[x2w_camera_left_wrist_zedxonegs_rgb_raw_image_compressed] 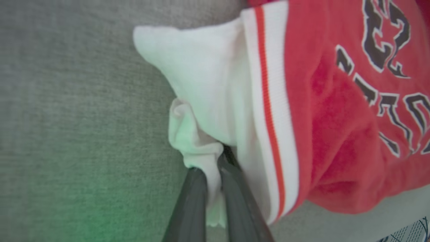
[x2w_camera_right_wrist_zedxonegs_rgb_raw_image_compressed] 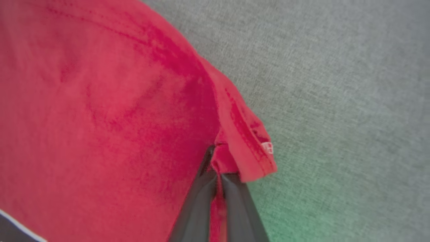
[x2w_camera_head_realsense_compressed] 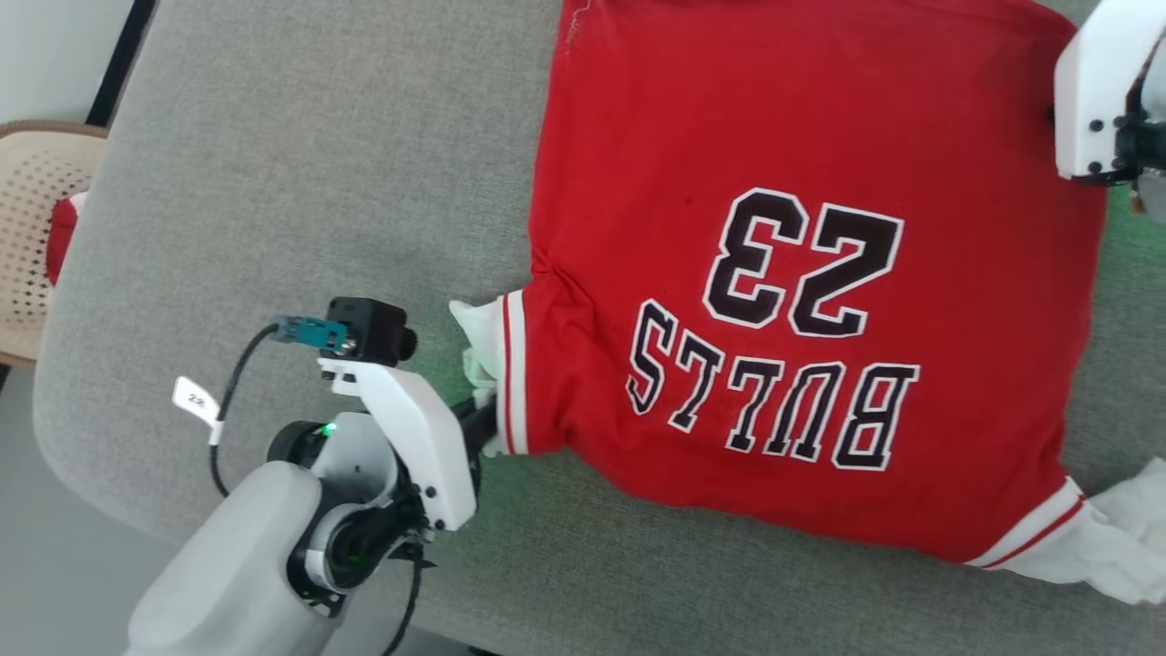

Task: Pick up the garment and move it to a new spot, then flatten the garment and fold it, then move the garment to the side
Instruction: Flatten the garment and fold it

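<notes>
1. On the grey padded surface (x2w_camera_head_realsense_compressed: 319,182) the red shirt (x2w_camera_head_realsense_compressed: 774,273) lies mostly spread out, lettering facing up, in the right half of the head view.
2. The left gripper (x2w_camera_left_wrist_zedxonegs_rgb_raw_image_compressed: 211,164) is closed narrow on a small bunch of the white sleeve (x2w_camera_left_wrist_zedxonegs_rgb_raw_image_compressed: 201,84), just beside the striped trim (x2w_camera_left_wrist_zedxonegs_rgb_raw_image_compressed: 268,111).
3. The right gripper (x2w_camera_right_wrist_zedxonegs_rgb_raw_image_compressed: 216,169) is also closed narrow, and it pinches the red cloth just beside the hem corner (x2w_camera_right_wrist_zedxonegs_rgb_raw_image_compressed: 250,151).
4. Both grips sit at corners that are far apart, so I judge that the step in hand is to lift the shirt and carry it to a new spot.
5. To do this well, both arms should rise together and at the same height, so that the cloth hangs between them without a twist.
6. The arms should be wide enough apart to stretch the shirt lightly. A hard pull is a risk, because the left grip has only a thin fold of sleeve and this may slip out.
7. The other sleeve (x2w_camera_head_realsense_compressed: 1111,538) lies crumpled at the near right corner. The lift should be high enough that it does not drag, and the lowering slow, so that it does not fold under.
</notes>
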Robot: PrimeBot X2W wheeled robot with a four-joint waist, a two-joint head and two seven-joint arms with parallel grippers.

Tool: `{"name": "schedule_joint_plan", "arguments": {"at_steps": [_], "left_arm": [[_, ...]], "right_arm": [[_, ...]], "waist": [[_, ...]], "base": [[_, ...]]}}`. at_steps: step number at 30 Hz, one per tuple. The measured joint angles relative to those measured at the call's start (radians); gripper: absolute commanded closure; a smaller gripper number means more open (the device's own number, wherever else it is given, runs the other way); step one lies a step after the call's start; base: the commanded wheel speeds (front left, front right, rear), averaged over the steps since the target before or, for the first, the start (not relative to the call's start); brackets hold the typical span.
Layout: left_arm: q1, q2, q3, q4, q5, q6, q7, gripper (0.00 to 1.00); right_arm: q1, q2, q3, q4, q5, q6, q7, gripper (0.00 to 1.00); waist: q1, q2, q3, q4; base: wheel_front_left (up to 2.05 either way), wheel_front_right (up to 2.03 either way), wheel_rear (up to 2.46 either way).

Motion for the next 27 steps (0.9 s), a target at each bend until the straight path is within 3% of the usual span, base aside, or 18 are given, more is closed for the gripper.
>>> {"name": "schedule_joint_plan", "arguments": {"at_steps": [6,13,19,27], "left_arm": [[0.007,0.03,0.022,0.011,0.0,0.006,-0.014,1.0],[0.025,0.09,0.053,0.017,0.008,0.033,-0.03,1.0],[0.049,0.136,0.072,0.012,0.01,0.056,-0.028,1.0],[0.048,0.165,0.081,0.012,0.02,0.065,-0.024,1.0]], "right_arm": [[0.07,-0.051,0.087,-0.11,0.109,0.0,0.003,1.0],[0.254,-0.142,0.128,-0.358,0.249,0.0,0.056,1.0],[0.488,-0.17,0.062,-0.599,0.325,0.0,0.128,1.0],[0.801,-0.09,-0.104,-0.861,0.321,0.0,0.217,1.0]], "waist": [[0.0,0.0,-0.021,-0.039],[0.0,0.0,-0.059,-0.112],[0.0,-0.0001,-0.092,-0.177],[0.0,0.0,-0.108,-0.232]], "base": [[0.0,0.0,0.0],[0.0,0.0,0.0],[0.0,0.0,0.0],[0.0,0.0,0.0]]}}
